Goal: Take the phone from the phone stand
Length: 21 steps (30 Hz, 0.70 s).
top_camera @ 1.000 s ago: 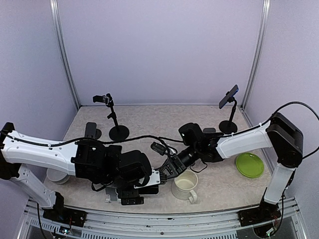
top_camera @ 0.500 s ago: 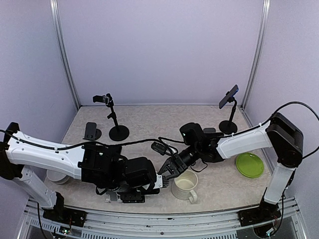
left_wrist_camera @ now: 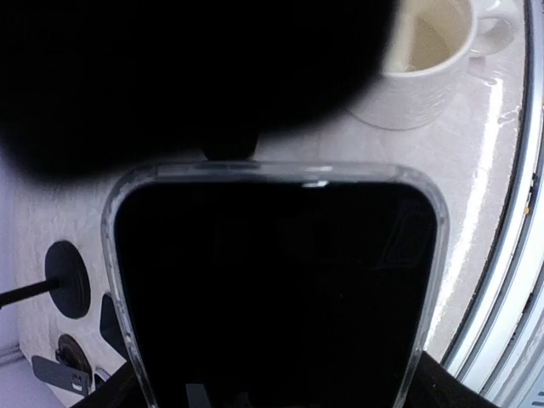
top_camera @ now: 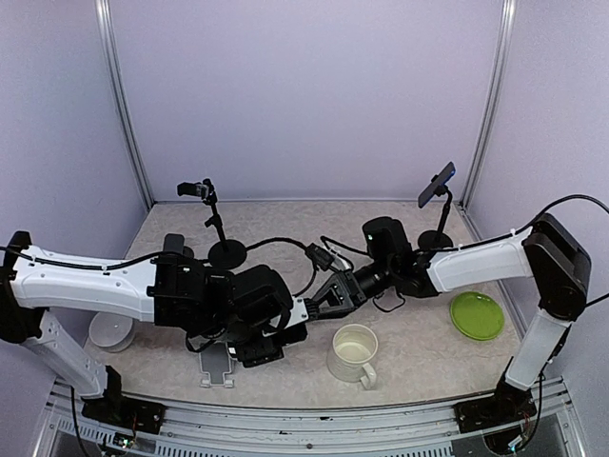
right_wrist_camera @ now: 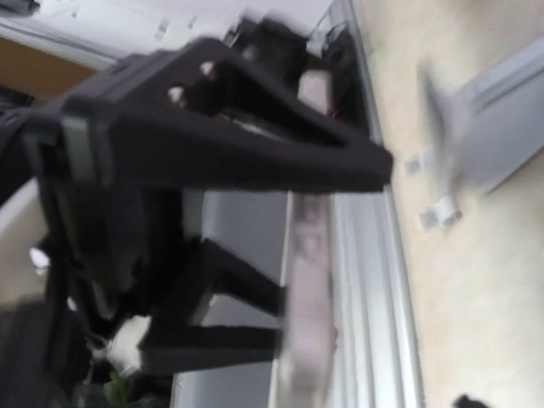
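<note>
The phone [left_wrist_camera: 276, 280], black with a clear case, fills the left wrist view. My left gripper [left_wrist_camera: 276, 374] is shut on its two long edges. From above, that left gripper [top_camera: 276, 335] hangs at the table's middle with the phone under it, mostly hidden. The grey phone stand [top_camera: 218, 367] lies bare near the front edge, just left of and below the left gripper. It shows blurred in the right wrist view [right_wrist_camera: 497, 127]. My right gripper [top_camera: 326, 296] stands open with nothing in it, just right of the left gripper. Its own view [right_wrist_camera: 331, 255] is motion-blurred.
A cream mug [top_camera: 354, 352] stands right of the stand and also shows in the left wrist view [left_wrist_camera: 421, 59]. A green plate [top_camera: 476, 315] lies at the right and a white bowl [top_camera: 112, 331] at the left. Two black tripods [top_camera: 225, 249] [top_camera: 437, 238] stand at the back.
The left gripper closed on the phone and carried it back off the stand. The right gripper opened and drew back toward the right.
</note>
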### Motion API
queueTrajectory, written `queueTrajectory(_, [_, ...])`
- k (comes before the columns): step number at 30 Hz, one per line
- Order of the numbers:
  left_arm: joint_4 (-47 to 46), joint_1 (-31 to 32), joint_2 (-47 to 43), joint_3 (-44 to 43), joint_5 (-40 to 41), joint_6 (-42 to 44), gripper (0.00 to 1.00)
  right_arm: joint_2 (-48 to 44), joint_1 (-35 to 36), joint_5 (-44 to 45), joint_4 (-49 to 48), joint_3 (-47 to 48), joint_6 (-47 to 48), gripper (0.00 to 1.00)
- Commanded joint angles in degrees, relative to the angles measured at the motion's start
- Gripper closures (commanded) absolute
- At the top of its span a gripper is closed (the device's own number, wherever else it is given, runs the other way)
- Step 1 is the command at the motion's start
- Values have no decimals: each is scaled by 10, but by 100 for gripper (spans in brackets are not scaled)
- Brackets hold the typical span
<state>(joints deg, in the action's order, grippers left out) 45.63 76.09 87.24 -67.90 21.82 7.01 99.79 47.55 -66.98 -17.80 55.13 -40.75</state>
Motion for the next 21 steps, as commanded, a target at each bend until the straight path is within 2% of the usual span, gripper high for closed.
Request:
queueTrajectory(1, [-42, -52, -16, -4, -21, -48, 58, -34, -26, 4, -48, -16, -14, 0])
queueTrajectory(9, [-100, -141, -15, 0, -54, -147, 60, -59, -103, 42, -132, -63, -67, 0])
queueTrajectory(13, [-124, -173, -11, 0, -53, -207, 60, -80, -132, 61, -131, -82, -58, 0])
queueTrajectory(16, [-139, -189, 6, -1, -62, -248, 64, -90, -143, 68, -111, -84, -38, 0])
queueTrajectory(21, [-161, -200, 36, 1, -48, -332, 63, -98, -147, 72, -100, -91, -19, 0])
